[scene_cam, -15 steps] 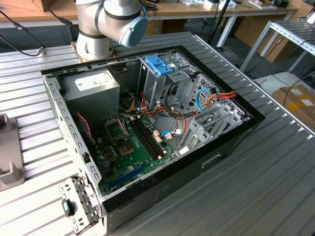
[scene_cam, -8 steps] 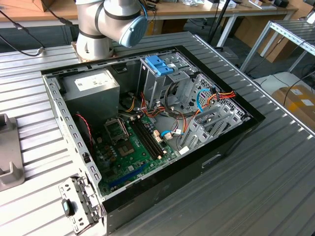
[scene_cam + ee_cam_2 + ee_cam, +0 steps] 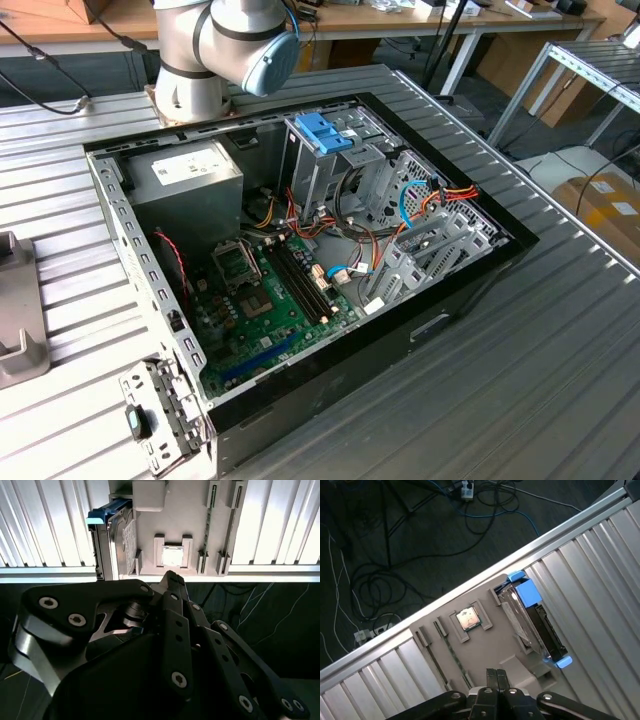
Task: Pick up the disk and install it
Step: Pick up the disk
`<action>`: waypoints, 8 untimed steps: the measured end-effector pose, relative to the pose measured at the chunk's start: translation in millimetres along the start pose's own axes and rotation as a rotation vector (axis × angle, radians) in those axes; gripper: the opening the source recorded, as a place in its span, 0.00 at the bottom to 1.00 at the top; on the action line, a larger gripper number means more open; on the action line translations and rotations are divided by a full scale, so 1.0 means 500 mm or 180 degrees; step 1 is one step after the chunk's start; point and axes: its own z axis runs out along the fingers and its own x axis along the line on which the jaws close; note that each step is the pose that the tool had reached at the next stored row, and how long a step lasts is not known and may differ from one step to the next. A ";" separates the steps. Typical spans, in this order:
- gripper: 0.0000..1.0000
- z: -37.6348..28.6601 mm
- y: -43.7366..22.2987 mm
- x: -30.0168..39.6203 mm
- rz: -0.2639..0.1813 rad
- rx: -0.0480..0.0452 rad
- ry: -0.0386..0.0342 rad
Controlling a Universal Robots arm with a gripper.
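Note:
The disk stands on edge in a slot of a grey holder. It has a dark metal body with light-blue carrier ends. In the second wrist view the disk sits at one side of the same holder. My gripper hovers above the holder, apart from the disk and beside it, with its black fingers pressed together and nothing between them. In the second wrist view the gripper points at the holder's edge. The arm's base rises behind the open computer case.
The holder also carries a processor chip and a memory stick. Inside the case stand a drive cage with a blue-handled carrier, grey drive bays, a motherboard and loose cables. The ribbed metal table surrounds it. Cables lie on the floor.

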 end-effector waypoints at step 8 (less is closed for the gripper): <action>0.10 0.000 0.000 0.000 -0.0143 -0.0004 0.0007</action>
